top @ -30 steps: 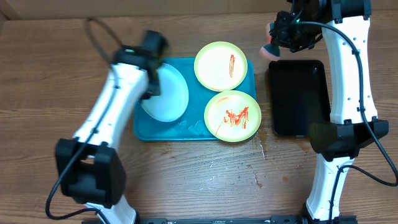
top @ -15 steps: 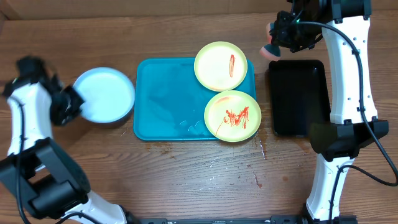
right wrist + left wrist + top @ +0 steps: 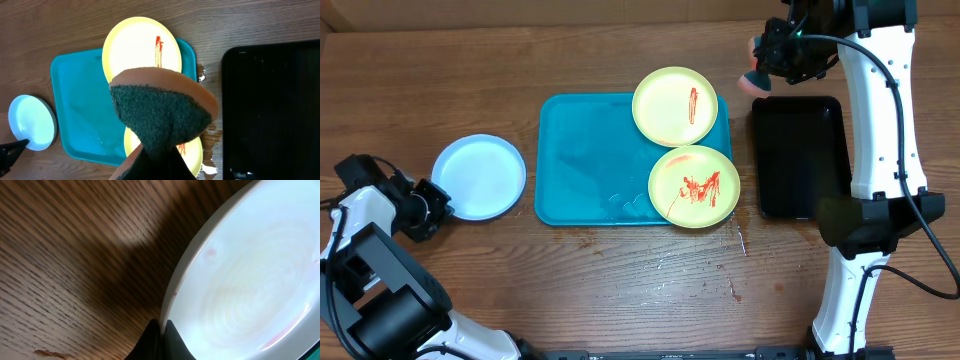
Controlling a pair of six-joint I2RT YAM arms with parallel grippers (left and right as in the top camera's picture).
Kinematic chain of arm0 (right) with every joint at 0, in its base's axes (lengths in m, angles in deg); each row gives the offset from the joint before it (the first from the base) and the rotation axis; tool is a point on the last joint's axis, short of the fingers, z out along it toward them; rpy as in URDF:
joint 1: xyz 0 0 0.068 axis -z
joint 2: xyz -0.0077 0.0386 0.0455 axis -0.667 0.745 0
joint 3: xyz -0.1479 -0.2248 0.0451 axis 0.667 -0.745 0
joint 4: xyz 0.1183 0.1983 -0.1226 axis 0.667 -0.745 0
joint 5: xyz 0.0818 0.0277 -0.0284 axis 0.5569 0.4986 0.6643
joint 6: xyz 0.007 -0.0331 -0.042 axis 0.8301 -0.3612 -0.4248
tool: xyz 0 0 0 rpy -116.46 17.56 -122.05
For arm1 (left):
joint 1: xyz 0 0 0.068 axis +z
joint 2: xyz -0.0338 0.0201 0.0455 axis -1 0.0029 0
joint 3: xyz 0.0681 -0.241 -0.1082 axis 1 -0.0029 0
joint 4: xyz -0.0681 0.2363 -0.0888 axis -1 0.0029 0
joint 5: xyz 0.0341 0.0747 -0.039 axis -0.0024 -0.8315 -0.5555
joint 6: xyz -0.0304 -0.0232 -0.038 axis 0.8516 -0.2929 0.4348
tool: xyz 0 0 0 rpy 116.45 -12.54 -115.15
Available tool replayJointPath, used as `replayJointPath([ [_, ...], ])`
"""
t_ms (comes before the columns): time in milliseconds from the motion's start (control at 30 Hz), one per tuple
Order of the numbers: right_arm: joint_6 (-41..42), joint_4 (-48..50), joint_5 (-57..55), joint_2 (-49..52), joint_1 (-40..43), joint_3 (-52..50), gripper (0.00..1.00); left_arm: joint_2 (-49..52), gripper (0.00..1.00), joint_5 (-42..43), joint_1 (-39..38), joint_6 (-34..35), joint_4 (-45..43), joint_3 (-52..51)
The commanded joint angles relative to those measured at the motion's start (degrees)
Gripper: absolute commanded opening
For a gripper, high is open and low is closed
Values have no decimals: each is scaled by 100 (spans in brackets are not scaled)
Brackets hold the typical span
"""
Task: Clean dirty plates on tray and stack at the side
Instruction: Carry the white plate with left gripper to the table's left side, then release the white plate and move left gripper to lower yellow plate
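We see a black tray at the right of the wooden table, an orange-and-green sponge near its far-left corner, and red smears on the wood.

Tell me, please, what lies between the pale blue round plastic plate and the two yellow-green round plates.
In the overhead view, a narrow strip of wooden table, then the bare left part of the large teal rectangular plastic tray.

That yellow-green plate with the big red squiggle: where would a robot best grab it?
Probably by its thin raised rim, pinched from the right. The small round yellow-green plastic plate lies flat, too wide to span, and its right edge seems to jut past the rim of the teal rectangular plastic tray, leaving room for a finger underneath.
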Motion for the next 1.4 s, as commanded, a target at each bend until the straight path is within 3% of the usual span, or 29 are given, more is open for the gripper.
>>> replayJointPath([
  [0,-24,13,4,-15,48,0,4,-162,9,151,-114,-83,61,-44],
  [100,-26,13,4,-15,48,0,4,-162,38,153,-122,-273,125,-37],
  [167,-24,13,4,-15,48,0,4,-164,46,168,-122,-330,234,-13],
  [333,-26,15,4,-15,48,0,4,-177,47,146,-120,-605,809,511],
  [500,-26,13,4,-15,48,0,4,-238,51,264,-212,-990,1893,1751],
  [633,-26,13,2,-15,48,0,4,-249,58,308,-848,-1615,3060,2975],
  [767,-26,13,4,-15,48,0,4,-249,60,411,-1808,-1633,3560,3475],
  [967,-26,13,4,-15,48,0,4,-195,59,1357,-3560,-1589,3569,3320],
  [1200,-26,13,7,-15,48,0,4,-125,63,1346,-5355,-1423,2503,2669],
  [1367,-24,13,7,-15,48,0,4,160,64,407,-6065,-669,1893,2264],
])
